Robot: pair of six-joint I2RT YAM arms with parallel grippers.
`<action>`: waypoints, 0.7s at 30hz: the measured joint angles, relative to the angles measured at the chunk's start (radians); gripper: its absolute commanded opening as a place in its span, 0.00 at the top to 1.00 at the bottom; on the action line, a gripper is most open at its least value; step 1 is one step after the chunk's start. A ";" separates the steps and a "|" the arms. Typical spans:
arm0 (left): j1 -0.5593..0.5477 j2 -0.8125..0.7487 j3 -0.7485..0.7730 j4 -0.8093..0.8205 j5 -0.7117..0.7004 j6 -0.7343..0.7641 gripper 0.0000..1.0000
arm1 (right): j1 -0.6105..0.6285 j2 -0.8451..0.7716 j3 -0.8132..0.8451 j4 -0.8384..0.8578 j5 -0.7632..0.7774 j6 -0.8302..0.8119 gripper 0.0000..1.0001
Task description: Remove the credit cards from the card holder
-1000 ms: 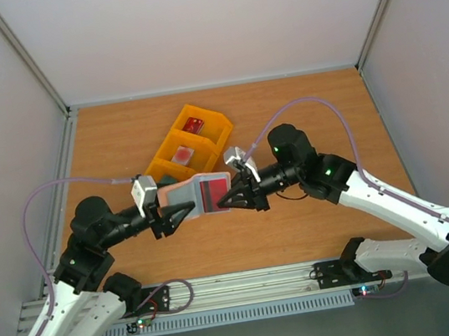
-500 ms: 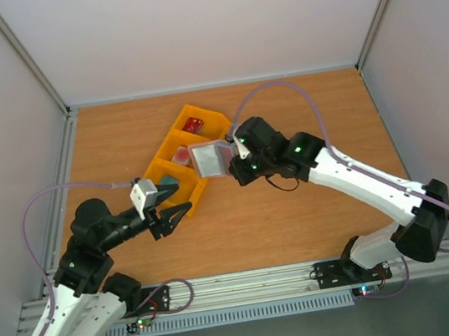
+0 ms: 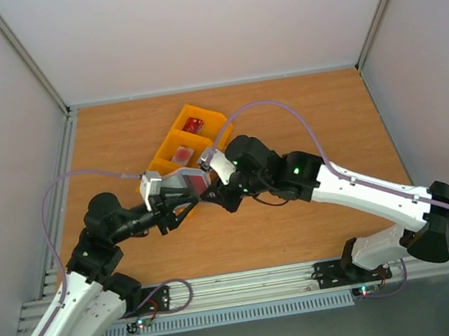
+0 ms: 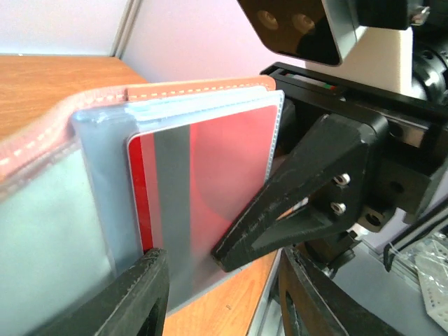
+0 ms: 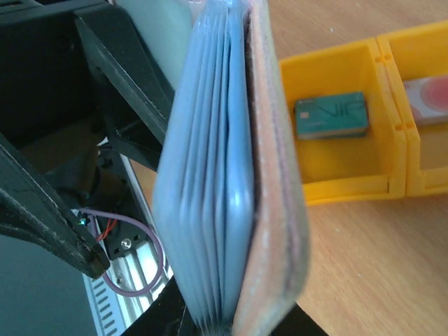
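Your right gripper [image 3: 218, 194] pinches the stitched taupe holder [image 5: 273, 175].
Left gripper [image 4: 220, 280] stands half-spread at 1 glossy red card [image 4: 217, 168].

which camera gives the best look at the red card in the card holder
Left wrist: the red card, with its grey stripe, shows large near mid-frame behind the card holder's clear pocket. Top external shows only a small red patch of it. Right wrist sees the holder edge-on, the card hidden.

yellow tray [image 3: 206, 110]: on table, left of centre | table [image 3: 309, 113]: orange-brown wood | walls [image 3: 202, 19]: pale
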 measured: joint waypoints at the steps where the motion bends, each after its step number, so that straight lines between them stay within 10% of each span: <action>1: 0.000 -0.003 0.000 -0.005 -0.005 0.000 0.55 | -0.001 -0.014 -0.012 0.018 -0.030 -0.010 0.99; 21: 0.001 -0.033 0.032 -0.024 0.091 0.045 0.49 | -0.041 -0.131 -0.121 0.104 -0.276 -0.158 0.99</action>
